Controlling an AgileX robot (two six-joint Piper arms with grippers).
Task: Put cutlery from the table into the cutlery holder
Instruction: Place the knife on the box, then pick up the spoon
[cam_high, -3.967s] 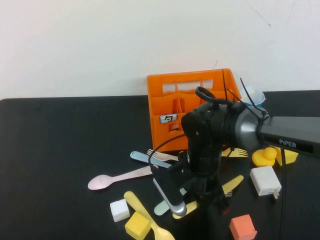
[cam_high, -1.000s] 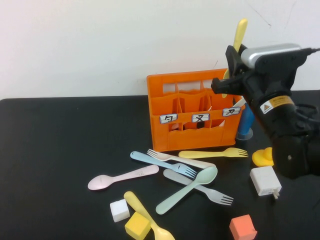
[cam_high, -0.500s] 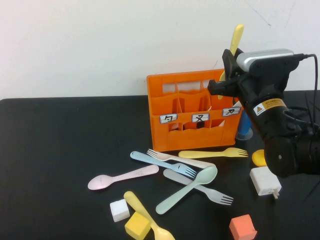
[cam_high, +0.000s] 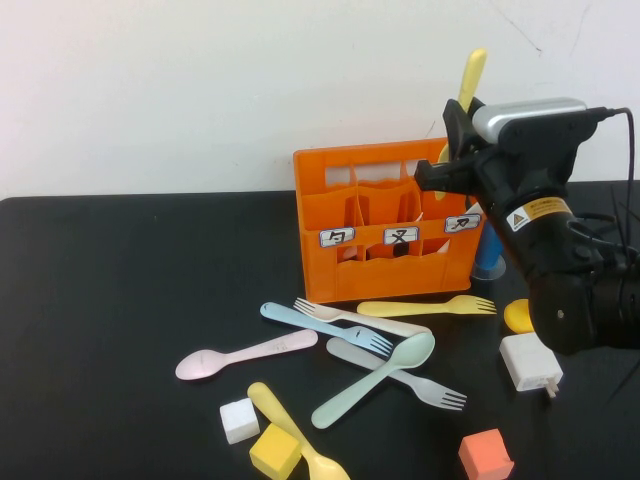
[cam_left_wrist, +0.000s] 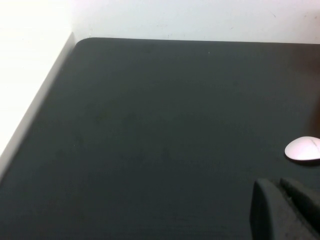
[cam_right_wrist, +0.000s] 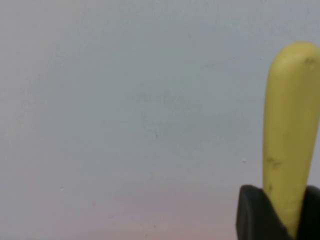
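Above the right rear corner of the orange cutlery holder, the right tool grips a yellow knife upright, its rounded handle end poking up past the fingers. On the black bench in front of the holder lie a yellow fork, blue fork, mint spoon and pink spoon. Only a dark edge of the left tool shows, low over bare bench; it is shut and empty.

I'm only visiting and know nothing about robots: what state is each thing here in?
Right gripper: shut on yellow utensil, upright above orange crate.
Left gripper: shut and empty; only a dark part shows, left wrist view.
Orange crate: upright on table.
Pink spoon: lying flat.
Yellow fork: lying flat.
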